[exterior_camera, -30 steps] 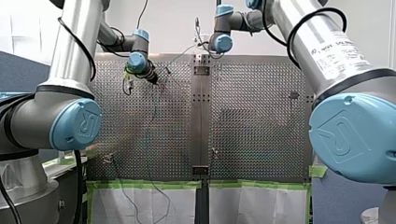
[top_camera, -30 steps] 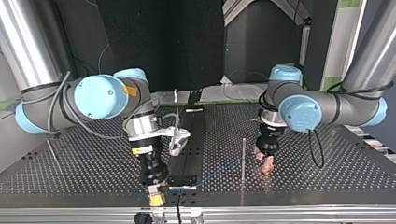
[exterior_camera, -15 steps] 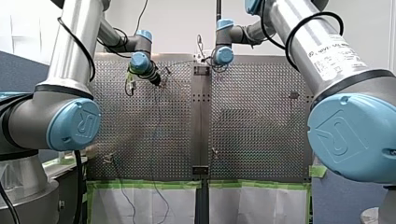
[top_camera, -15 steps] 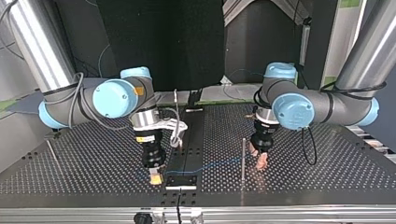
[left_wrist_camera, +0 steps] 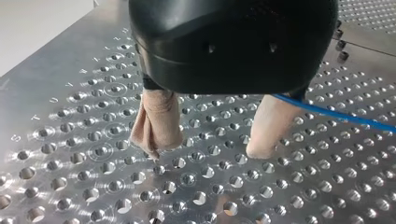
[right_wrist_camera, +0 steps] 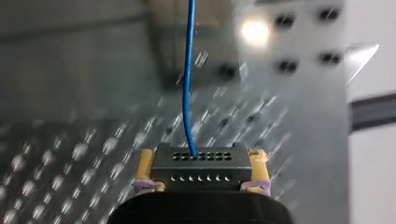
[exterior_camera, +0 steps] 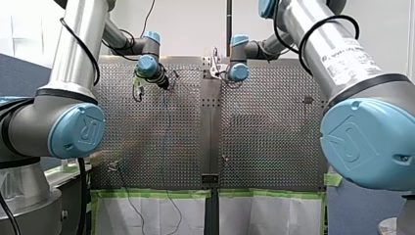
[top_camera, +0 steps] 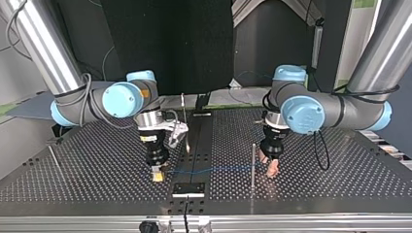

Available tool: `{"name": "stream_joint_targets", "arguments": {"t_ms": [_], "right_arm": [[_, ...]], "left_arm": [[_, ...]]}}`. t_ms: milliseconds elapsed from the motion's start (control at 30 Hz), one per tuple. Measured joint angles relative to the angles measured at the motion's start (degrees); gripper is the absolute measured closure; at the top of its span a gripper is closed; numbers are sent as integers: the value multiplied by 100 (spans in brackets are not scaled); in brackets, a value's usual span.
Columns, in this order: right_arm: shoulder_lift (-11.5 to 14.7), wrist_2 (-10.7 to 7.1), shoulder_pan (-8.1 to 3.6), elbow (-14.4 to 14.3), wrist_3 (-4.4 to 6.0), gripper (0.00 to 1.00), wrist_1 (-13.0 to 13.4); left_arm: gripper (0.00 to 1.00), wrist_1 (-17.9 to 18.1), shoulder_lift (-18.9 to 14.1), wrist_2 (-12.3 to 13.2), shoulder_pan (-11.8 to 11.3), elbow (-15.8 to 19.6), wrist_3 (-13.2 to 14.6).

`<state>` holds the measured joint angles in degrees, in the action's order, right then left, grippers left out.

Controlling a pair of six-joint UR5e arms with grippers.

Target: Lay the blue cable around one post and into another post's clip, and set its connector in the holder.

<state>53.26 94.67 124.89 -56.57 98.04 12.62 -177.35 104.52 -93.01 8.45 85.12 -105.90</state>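
Observation:
My right gripper [right_wrist_camera: 201, 184] is shut on a black connector [right_wrist_camera: 201, 164] with rows of holes, held between its yellow pads. The blue cable [right_wrist_camera: 188, 79] leaves the connector's face and runs ahead. In the top view my right gripper [top_camera: 157, 175] hangs low over the table, left of the black holder [top_camera: 188, 188]. From there the blue cable [top_camera: 214, 169] stretches across to a thin post [top_camera: 252, 162]. My left gripper [top_camera: 268, 165] stands open just right of that post, with nothing between its beige fingers [left_wrist_camera: 158, 122]. The blue cable [left_wrist_camera: 336, 115] passes beside one finger.
A tall post with a clip [top_camera: 183, 114] rises behind the holder on the dark centre strip. Another thin post [top_camera: 53, 158] leans at the top view's far left. The perforated table [top_camera: 97, 179] ends at a metal rail close to the holder.
My right gripper has carried the connector away from the top view's near edge, left of the holder, pulling the cable straighter. My left gripper shifted slightly toward the post and stayed open.

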Motion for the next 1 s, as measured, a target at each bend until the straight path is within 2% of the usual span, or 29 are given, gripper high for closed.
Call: {"name": "stream_joint_targets", "arguments": {"t_ms": [167, 233, 300, 467, 600, 767, 1000], "right_arm": [[-51, -67, -241, -253, 253, 100, 252], [-99, -134, -340, -352, 327, 100, 352], [-168, -212, -430, -444, 348, 100, 441], [-395, -442, -675, -686, 305, 100, 687], [-578, -522, -820, -871, 232, 100, 871], [-835, -484, -833, -1130, 101, 100, 1128], [-1257, -288, -817, -1551, 81, 100, 1549]], "left_arm": [[0, 9, 0, -144, 23, 2, -64], [0, 21, 0, -169, 37, 2, -102], [0, 32, -2, -183, 57, 3, -130], [0, 53, -6, -186, 105, 2, -162], [0, 127, -9, -186, 176, 3, -205], [0, 298, -9, -199, 268, 2, -333], [0, 369, -8, -322, 320, 2, -374]]}}
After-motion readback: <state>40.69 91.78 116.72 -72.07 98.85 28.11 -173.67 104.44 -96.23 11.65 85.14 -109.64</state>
